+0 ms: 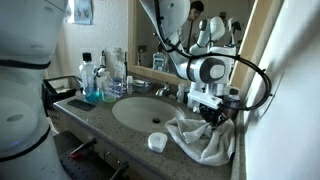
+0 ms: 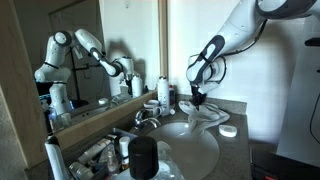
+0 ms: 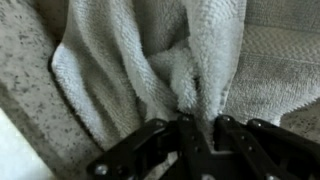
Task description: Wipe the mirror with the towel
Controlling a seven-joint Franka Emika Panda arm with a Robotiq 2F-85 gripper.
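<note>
Currently the large white folded terry-cloth towel point(image 1: 200, 140) lies bunched on the speckled stone desk point(image 1: 100, 125), just beside the oval sink basin point(image 1: 116, 110). Black fingers point(image 3: 226, 128) pinch a central fold. Lift slowly, with the fold secured, before reaching the wide wood-framed mirror point(image 1: 150, 50) behind the basin.

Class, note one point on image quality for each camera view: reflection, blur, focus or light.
In an exterior view, the wide wooden-framed wall mirror doubles the arm by reflection; in an exterior view, a black cylinder sits out of focus up front; in the wrist view, the white terry-cloth towel looks soft and dim, the gripper a dark silhouette.
</note>
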